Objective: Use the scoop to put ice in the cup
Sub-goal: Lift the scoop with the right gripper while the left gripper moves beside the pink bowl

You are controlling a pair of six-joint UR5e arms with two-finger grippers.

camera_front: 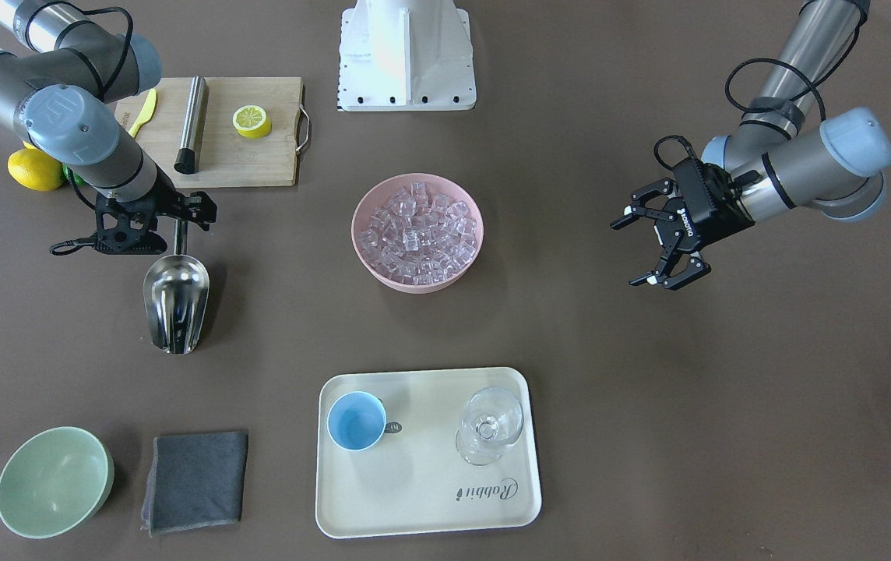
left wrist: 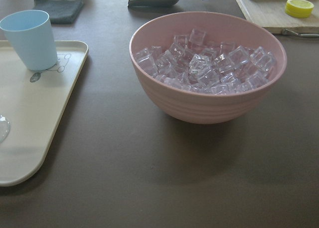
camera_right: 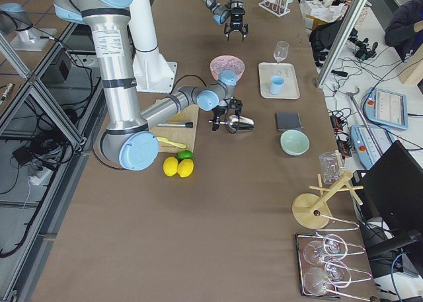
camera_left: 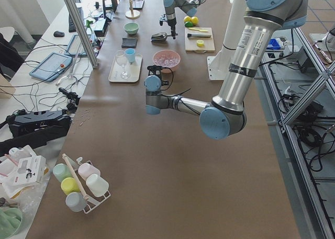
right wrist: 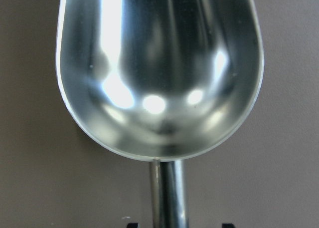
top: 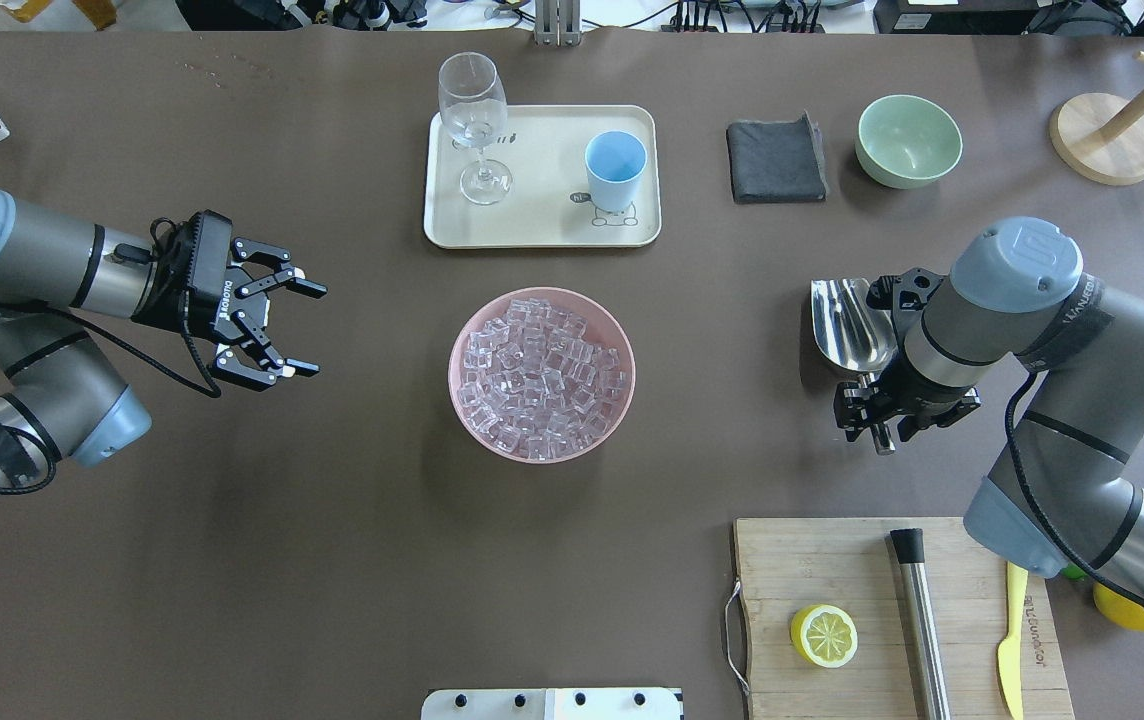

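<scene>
So, no ice [camera_front: 417, 227] is in the cup [camera_front: 356, 421] yet. The right pincer [camera_front: 174, 225] stands open around the handle of the scoop [camera_front: 176, 302]. The left pincer [top: 310, 330] is wide open, empty.

A robotics lab: aluminium framing [camera_left: 80, 30], tablet [camera_left: 51, 66], loose cables [camera_left: 39, 95] on side bench [camera_left: 15, 82].

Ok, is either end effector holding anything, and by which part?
Nothing yet. The right end effector straddles the scoop at its rod handle, open, not touching it; the left end effector is open and empty.
</scene>
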